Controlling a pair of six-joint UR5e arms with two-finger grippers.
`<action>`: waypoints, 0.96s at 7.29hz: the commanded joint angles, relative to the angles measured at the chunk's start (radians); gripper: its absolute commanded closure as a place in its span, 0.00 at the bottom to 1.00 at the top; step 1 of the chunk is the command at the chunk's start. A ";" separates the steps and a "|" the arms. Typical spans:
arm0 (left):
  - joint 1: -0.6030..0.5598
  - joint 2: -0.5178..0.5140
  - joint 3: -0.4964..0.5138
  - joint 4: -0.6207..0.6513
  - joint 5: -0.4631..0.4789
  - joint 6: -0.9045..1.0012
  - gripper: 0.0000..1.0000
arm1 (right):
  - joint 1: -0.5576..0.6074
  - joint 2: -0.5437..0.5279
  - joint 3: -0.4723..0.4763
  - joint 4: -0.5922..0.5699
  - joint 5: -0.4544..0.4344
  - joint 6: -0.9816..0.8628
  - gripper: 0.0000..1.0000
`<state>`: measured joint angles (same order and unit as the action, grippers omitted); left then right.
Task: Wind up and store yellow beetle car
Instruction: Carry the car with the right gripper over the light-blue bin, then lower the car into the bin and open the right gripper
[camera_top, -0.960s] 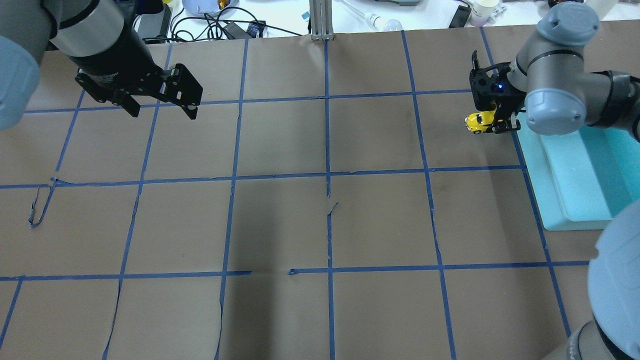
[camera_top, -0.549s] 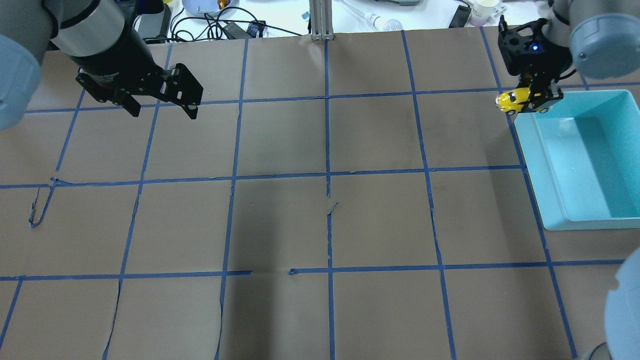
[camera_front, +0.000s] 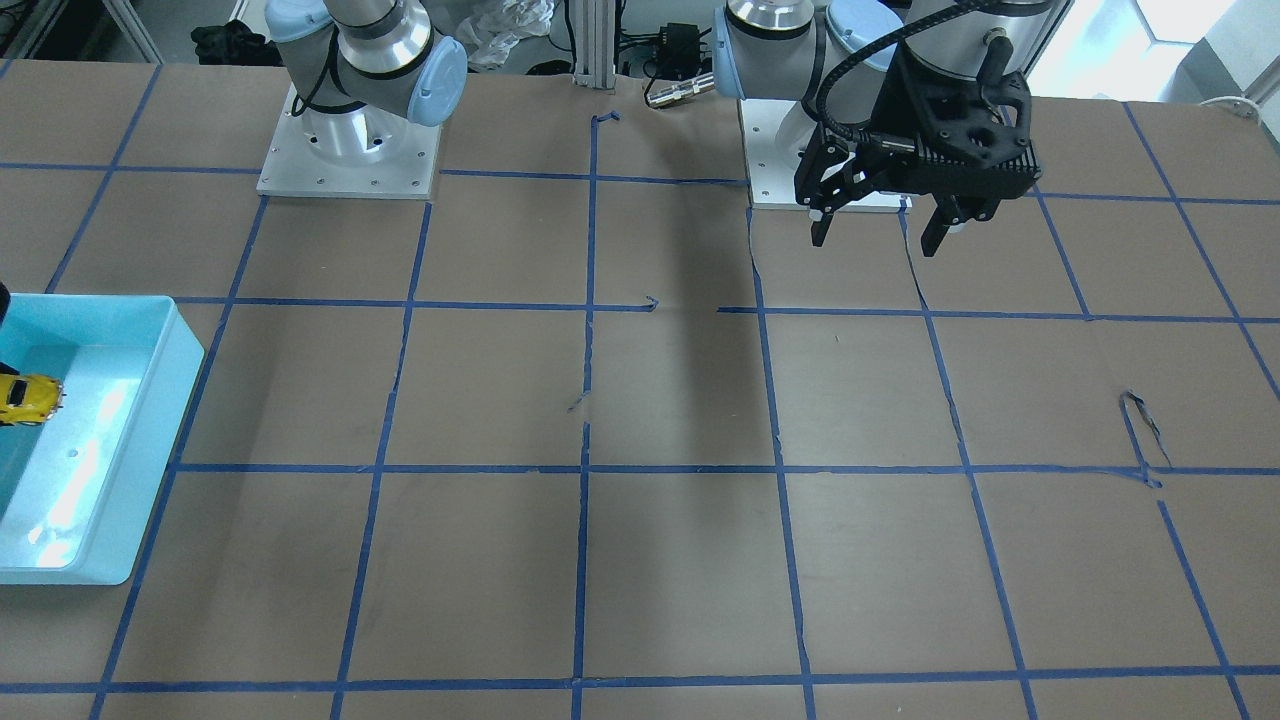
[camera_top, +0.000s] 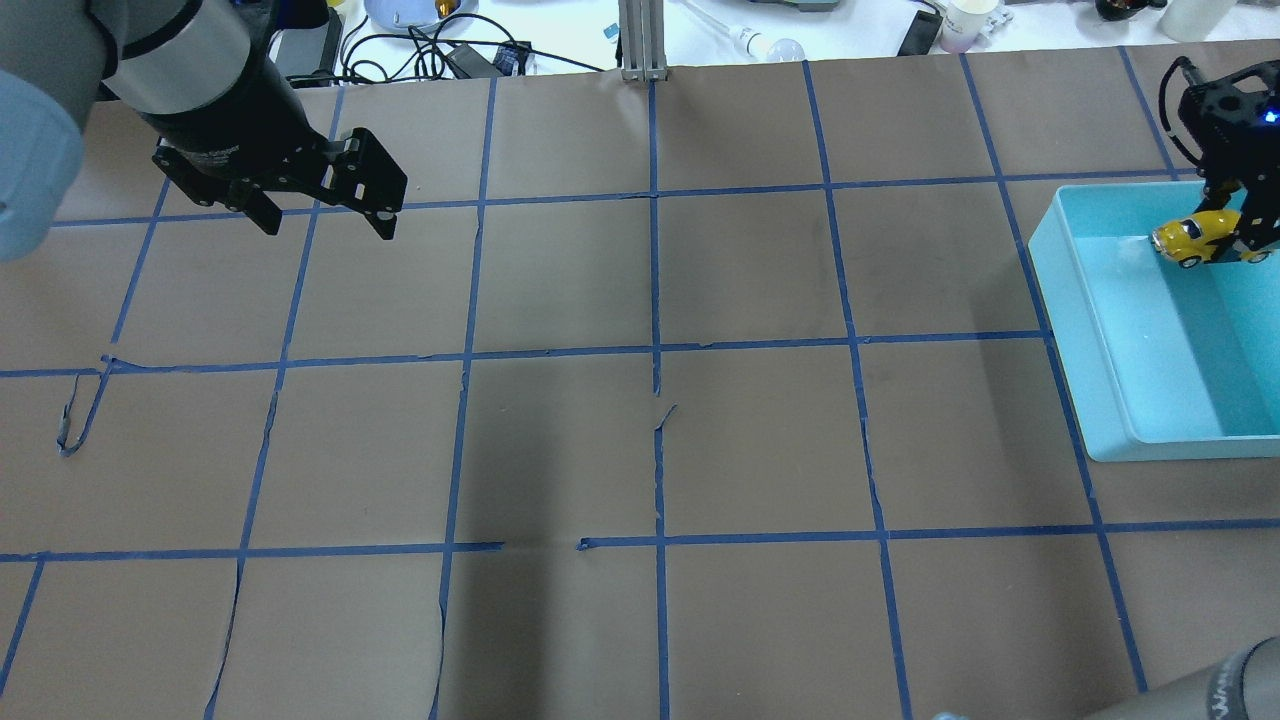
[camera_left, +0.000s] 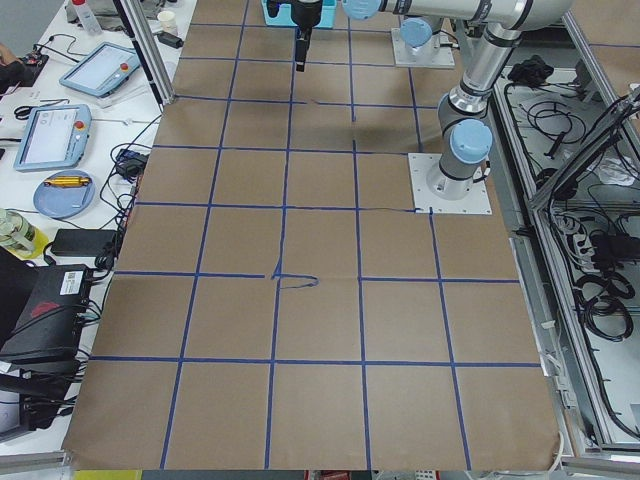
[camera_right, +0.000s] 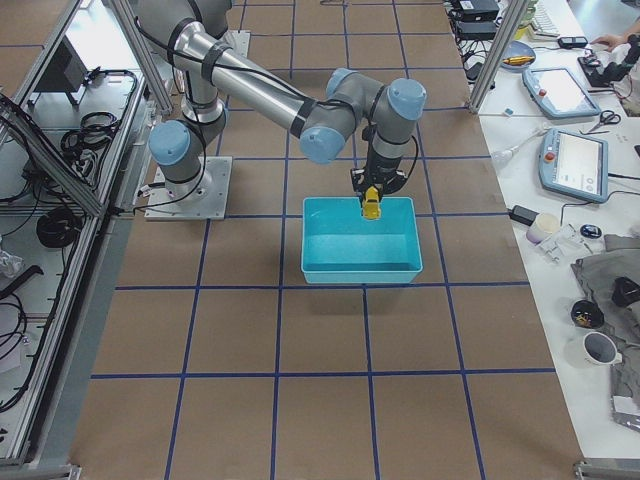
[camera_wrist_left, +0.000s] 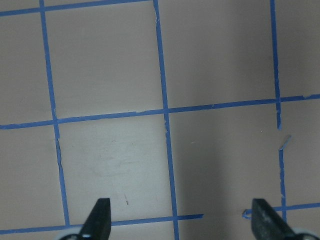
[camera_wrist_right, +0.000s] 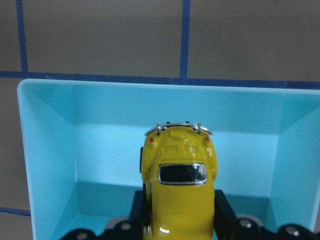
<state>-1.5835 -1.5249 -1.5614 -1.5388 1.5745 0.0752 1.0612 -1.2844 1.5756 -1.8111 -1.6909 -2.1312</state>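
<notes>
Right end effector (camera_top: 1232, 245) clamped the yellow beetle car (camera_top: 1188, 237) by its sides, over the inside of the turquoise bin (camera_top: 1060, 300), near one end wall. Only its wrist camera showed the car's rear window and silver bumper between the fingers (camera_wrist_right: 223, 210); the front-facing view caught just the car at the frame's edge. Left end effector (camera_top: 327, 227) hung wide open, holding nothing, above the brown bench (camera_top: 650, 450), well apart.

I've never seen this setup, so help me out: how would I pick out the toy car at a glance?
Find the turquoise bin on the brown gridded table. Over it the right gripper holds the yellow beetle car, the only bright yellow thing there.
</notes>
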 joint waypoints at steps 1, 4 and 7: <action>-0.001 -0.003 0.000 0.000 -0.004 0.000 0.00 | -0.013 0.029 0.101 -0.188 -0.007 -0.022 1.00; -0.001 0.003 0.000 0.000 -0.005 0.000 0.00 | -0.026 0.080 0.155 -0.251 -0.009 -0.021 1.00; -0.001 0.000 -0.002 0.005 -0.010 0.000 0.00 | -0.053 0.089 0.181 -0.254 -0.006 -0.019 0.80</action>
<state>-1.5846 -1.5254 -1.5626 -1.5345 1.5666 0.0752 1.0134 -1.1995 1.7496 -2.0629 -1.6974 -2.1518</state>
